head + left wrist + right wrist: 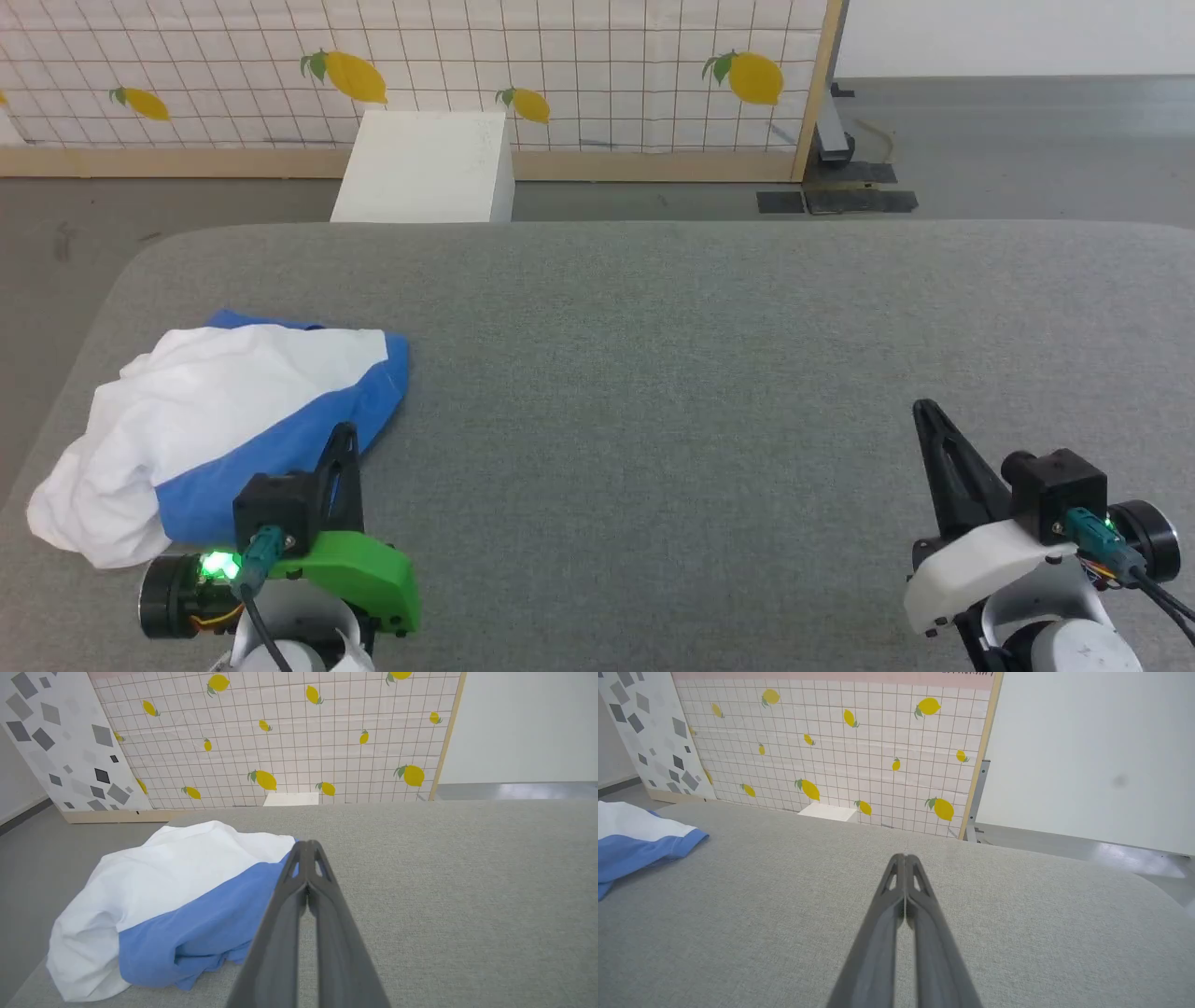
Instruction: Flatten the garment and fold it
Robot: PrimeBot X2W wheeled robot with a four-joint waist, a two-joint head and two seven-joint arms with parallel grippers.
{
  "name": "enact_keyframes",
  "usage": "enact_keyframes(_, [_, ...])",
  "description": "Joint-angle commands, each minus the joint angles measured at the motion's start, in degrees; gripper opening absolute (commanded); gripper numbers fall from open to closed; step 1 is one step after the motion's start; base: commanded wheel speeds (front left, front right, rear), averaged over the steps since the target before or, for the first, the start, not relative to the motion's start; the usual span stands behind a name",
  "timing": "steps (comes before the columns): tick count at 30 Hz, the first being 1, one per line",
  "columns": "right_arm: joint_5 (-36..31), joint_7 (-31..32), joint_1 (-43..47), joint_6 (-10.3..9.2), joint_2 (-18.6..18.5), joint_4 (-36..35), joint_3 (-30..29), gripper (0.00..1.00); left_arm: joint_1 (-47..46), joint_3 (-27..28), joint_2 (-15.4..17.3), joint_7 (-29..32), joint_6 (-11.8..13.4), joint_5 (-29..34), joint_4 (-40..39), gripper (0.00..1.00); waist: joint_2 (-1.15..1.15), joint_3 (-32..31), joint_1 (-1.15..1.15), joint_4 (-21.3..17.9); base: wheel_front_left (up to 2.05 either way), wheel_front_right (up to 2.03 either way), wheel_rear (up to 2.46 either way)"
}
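The garment (219, 415), white with a bright blue sleeve, lies crumpled in a heap at the left of the grey table (700, 355). My left gripper (344, 435) is shut and empty, its tips just at the heap's near right edge. In the left wrist view the garment (168, 905) sits left of my shut left gripper (307, 845). My right gripper (924, 409) is shut and empty over bare table at the lower right, far from the cloth. The right wrist view shows the right gripper (905, 857) with the garment (635, 844) at the far left.
A white box (425, 168) stands on the floor beyond the table's far edge, against a lemon-patterned screen (579, 65). The table's left corner is rounded, with the heap close to its left edge. Grey floor lies beyond.
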Motion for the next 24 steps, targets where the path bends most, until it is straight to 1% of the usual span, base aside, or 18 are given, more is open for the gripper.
enact_keyframes(1, [-0.3, 0.0, 0.5, -0.09, 0.1, -0.3, 0.1, 0.0, 0.6, 0.2, -0.2, 0.1, -0.1, 0.7, -0.2, 0.0, 0.0, 0.0, 0.0, 0.0, 0.0, 0.0, 0.0])
enact_keyframes(4, [-0.3, 0.0, 0.5, -0.09, 0.1, -0.3, 0.1, 0.0, 0.6, 0.2, -0.2, 0.1, -0.1, 0.7, -0.2, 0.0, 0.0, 0.0, 0.0, 0.0, 0.0, 0.0, 0.0])
enact_keyframes(5, [0.0, 0.0, 0.0, 0.0, 0.0, 0.0, 0.0, 1.0, 0.0, 0.0, 0.0, 0.0, 0.0, 0.0, 0.0, 1.0, 0.0, 0.0, 0.0, 0.0, 0.0, 0.0, 0.0])
enact_keyframes(24, [2.6, -2.3, 0.6, -0.01, 0.0, 1.7, -1.3, 1.0, 0.2, -1.6, 0.0, -2.3, 1.3, -2.2, 1.5, 1.0, 0.0, 0.0, 0.0, 0.3, 0.0, 0.0, 0.0])
